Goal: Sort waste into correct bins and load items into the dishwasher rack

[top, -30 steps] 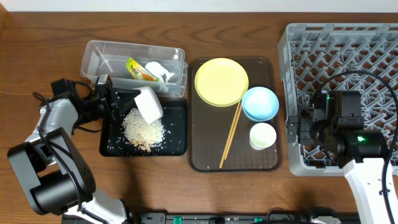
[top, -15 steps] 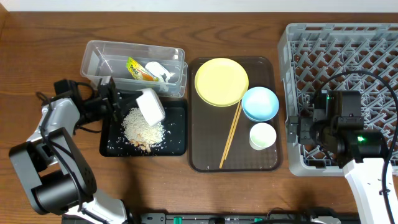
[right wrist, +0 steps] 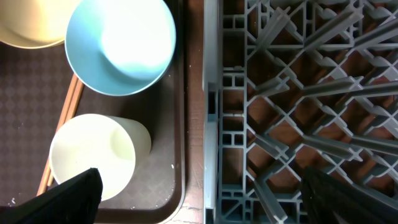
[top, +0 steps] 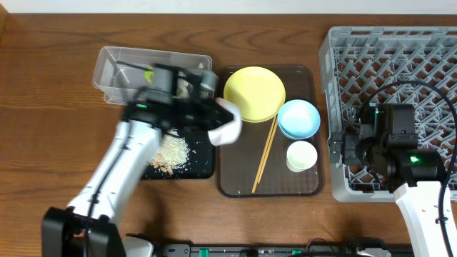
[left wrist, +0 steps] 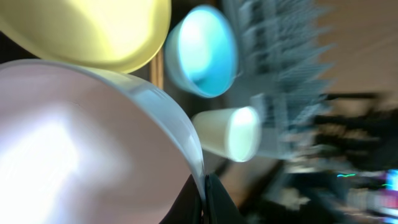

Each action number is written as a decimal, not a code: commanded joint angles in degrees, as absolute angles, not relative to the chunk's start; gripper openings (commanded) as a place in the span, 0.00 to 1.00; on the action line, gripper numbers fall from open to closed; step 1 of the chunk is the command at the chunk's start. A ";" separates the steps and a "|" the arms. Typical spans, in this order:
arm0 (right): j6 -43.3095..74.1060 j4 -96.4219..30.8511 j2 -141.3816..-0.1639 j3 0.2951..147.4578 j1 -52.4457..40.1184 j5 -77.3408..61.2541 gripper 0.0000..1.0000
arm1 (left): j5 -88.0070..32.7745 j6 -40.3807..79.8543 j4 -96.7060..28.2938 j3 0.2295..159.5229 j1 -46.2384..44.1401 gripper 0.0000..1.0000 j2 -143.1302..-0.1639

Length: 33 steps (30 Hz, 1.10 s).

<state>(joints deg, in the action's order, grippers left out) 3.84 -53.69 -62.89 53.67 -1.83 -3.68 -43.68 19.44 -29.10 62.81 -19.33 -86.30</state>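
My left gripper is shut on the rim of the white bowl, holding it tilted above the gap between the black tray and the brown serving tray. In the left wrist view the bowl fills the left side, pinched between the fingers. Rice-like crumbs lie in the black tray. The yellow plate, blue bowl, white cup and chopsticks rest on the serving tray. My right gripper is open over the left edge of the grey rack.
The clear tub stands at the back left; my left arm hides most of its contents. The brown serving tray lies between the black tray and the rack. The rack's pegs fill the right side of the right wrist view.
My left arm has swung right with the white bowl, from over the black tray to the serving tray's left edge. The right arm has not moved.
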 commanded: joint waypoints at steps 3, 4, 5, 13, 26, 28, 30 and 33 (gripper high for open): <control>3.33 -53.56 -62.61 54.76 -2.07 -3.88 0.99 | -13.63 18.65 -28.77 63.09 -32.14 0.06 -89.84; 3.33 -53.56 -62.61 54.76 -2.07 -3.64 0.99 | -11.99 18.65 -28.53 63.09 -34.15 0.06 -90.85; 3.33 -53.56 -62.61 54.76 -2.07 -3.36 0.99 | -11.31 18.65 -28.08 63.09 -35.81 0.06 -91.90; 3.36 -53.58 -62.61 54.76 -2.07 -3.27 0.99 | -9.89 18.22 -25.21 63.09 -41.58 0.13 -98.21; 3.33 -53.58 -62.61 54.76 -2.07 -3.27 0.99 | -15.75 15.27 -23.27 65.14 -41.34 0.51 -89.27; 3.33 -53.58 -62.61 54.76 -2.07 -3.27 0.99 | -18.24 15.27 -20.86 65.12 -41.63 0.51 -89.10; 3.36 -53.58 -62.59 54.76 -2.07 -3.25 0.99 | -18.41 15.27 -19.16 65.04 -42.19 0.51 -89.60; 3.36 -53.34 -62.52 54.76 -2.07 -3.25 0.99 | -18.41 15.29 -16.62 65.01 -43.81 0.51 -91.57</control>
<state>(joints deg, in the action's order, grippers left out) 3.84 -53.65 -62.89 53.67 -1.83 -3.44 -16.62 16.21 -17.52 64.34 -42.37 -89.58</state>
